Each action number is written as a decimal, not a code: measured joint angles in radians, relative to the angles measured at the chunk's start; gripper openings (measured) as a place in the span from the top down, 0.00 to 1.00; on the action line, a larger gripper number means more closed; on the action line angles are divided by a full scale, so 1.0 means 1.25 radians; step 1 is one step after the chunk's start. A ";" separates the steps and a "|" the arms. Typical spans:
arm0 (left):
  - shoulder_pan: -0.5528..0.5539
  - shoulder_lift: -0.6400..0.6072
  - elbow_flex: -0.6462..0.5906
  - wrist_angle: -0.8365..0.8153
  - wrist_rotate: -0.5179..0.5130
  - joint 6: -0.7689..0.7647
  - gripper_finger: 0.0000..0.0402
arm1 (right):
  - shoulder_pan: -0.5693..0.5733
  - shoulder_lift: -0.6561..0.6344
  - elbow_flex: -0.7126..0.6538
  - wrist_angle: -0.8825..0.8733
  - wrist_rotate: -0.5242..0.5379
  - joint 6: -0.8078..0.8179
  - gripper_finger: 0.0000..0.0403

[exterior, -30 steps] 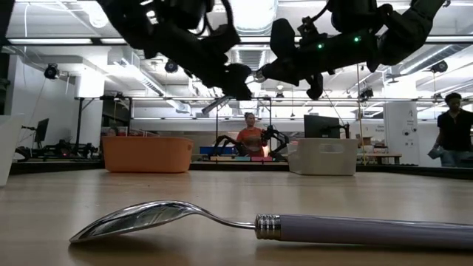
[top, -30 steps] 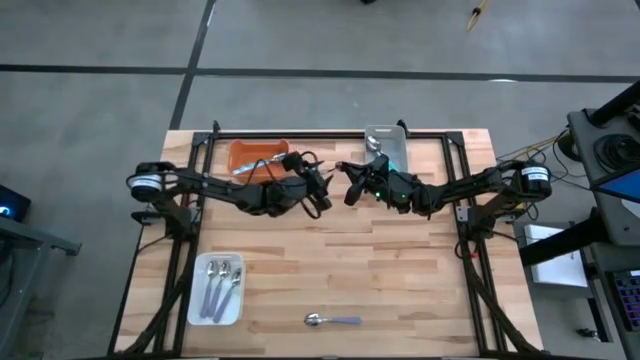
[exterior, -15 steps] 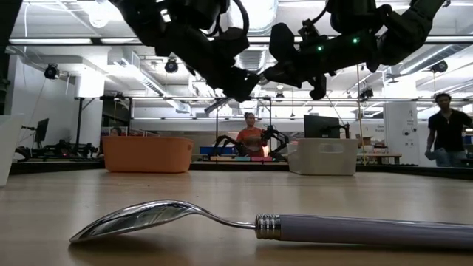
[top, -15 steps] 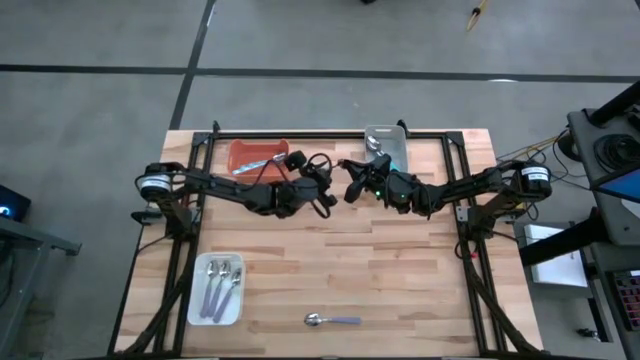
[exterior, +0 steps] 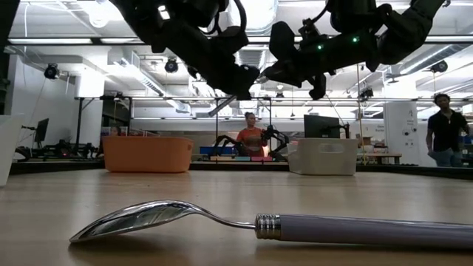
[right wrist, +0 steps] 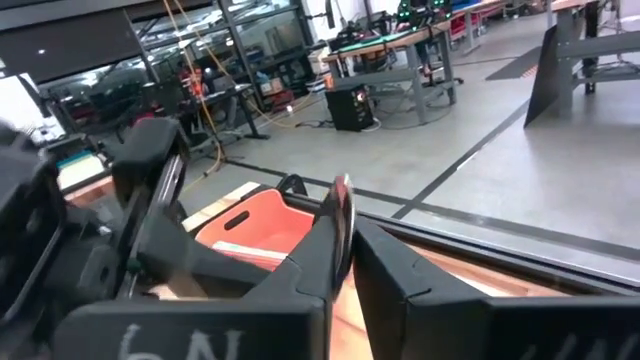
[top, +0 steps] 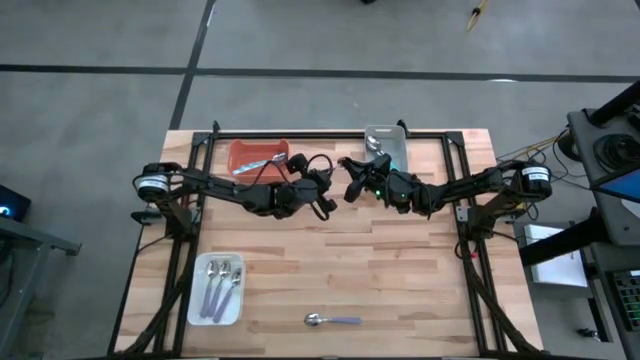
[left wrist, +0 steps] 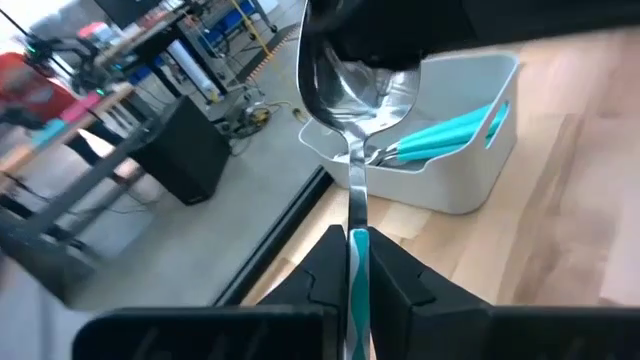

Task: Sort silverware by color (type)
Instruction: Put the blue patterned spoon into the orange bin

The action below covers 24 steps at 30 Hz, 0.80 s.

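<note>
A spoon with a teal handle (left wrist: 353,170) hangs in the air above the middle of the table's far half, between my two grippers. My left gripper (left wrist: 352,240) is shut on its handle; in the high view it (top: 330,192) comes in from the left. My right gripper (right wrist: 342,235) is shut on the bowl and faces the left one (top: 350,183). A purple-handled spoon (top: 331,320) lies flat on the wood near the front edge and shows close up in the low view (exterior: 259,222). My left gripper pinches the spoon's teal handle (left wrist: 354,262) between its two fingers, which reach along the handle from its free end. The spoon is clear of the table, its bowl pointing away from the fingers. My right gripper pinches the shiny bowl (right wrist: 343,205) between its two fingers, edge-on in its wrist view. It comes about level from the table's right side. In the left wrist view it covers the top of the bowl (left wrist: 352,95).
A white tray (top: 386,146) holding teal spoons stands at the far edge, right of centre, just beyond the grippers. An orange tray (top: 258,156) with a spoon sits at the far left. A white tray (top: 216,289) with purple spoons is near the front left.
My left gripper has shut on the teal handle of the spoon that my right gripper holds by the bowl. The spoon has stayed where it was.
</note>
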<state>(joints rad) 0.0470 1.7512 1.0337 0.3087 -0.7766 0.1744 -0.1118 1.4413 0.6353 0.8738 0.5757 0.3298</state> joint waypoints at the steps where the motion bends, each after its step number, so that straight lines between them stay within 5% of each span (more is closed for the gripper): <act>1: 0.001 -0.005 0.000 -0.005 0.008 -0.013 0.99 | 0.000 0.000 0.000 0.000 -0.002 0.000 0.94; 8: 0.011 -0.071 0.000 -0.161 0.044 -0.052 0.99 | 0.000 -0.020 -0.002 -0.015 -0.006 -0.033 0.78; 13: 0.058 -0.161 0.000 -0.368 0.158 -0.044 0.99 | -0.012 -0.069 -0.002 -0.079 -0.004 -0.065 0.68; 19: 0.208 -0.267 0.000 -0.680 0.339 0.099 0.99 | -0.041 -0.158 -0.002 -0.239 -0.003 -0.063 0.63; 24: 0.378 -0.288 0.000 -0.834 0.359 0.213 0.99 | -0.047 -0.192 -0.002 -0.292 -0.003 -0.048 0.63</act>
<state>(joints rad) 0.5189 1.3916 1.0339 -0.7335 -0.3274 0.4403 -0.1708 1.2018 0.6331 0.5083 0.5724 0.2699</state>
